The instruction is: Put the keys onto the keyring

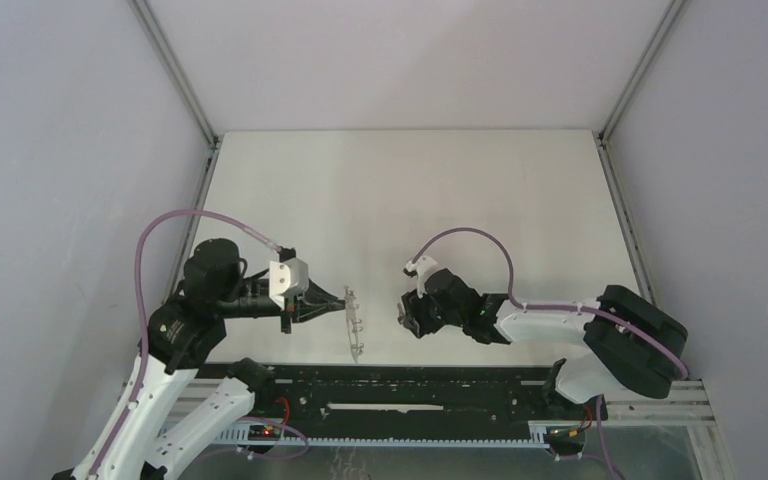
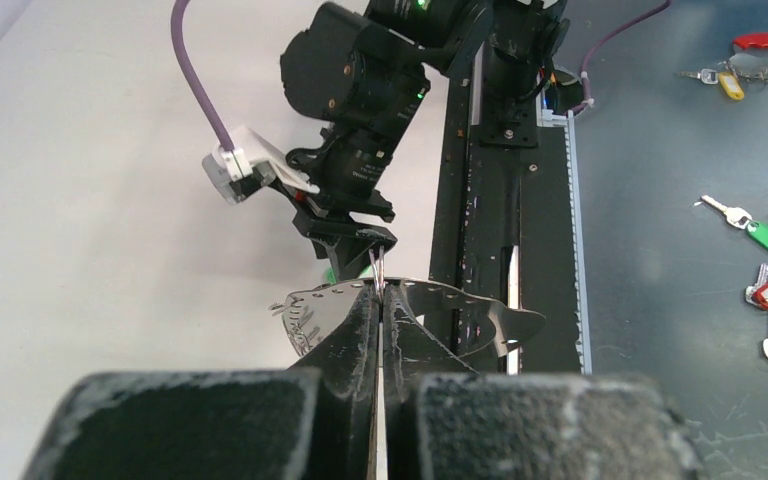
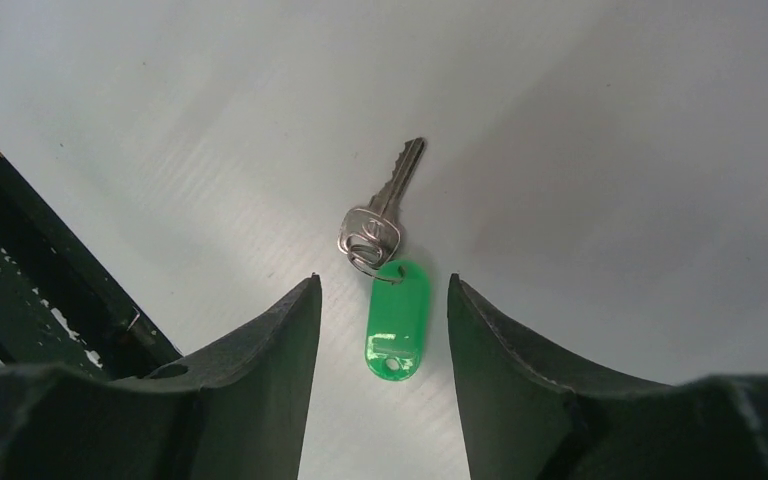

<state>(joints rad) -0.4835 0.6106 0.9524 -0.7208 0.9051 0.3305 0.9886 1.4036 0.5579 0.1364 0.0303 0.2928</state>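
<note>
green-tagged key (image 3: 384, 232) flat, keyring (image 1: 355, 323) seemingly upright

surface: white table (image 1: 410, 180) | lying on it: green-tagged key (image 3: 396, 316)

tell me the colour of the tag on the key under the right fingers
Bright green tag, best seen in the right wrist view.

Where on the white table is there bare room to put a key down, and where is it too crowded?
The far half of the table, up to the back wall, is bare. Crowded: the near middle, where the keyring in the left jaws faces the right jaws, open around the green-tagged key.
</note>
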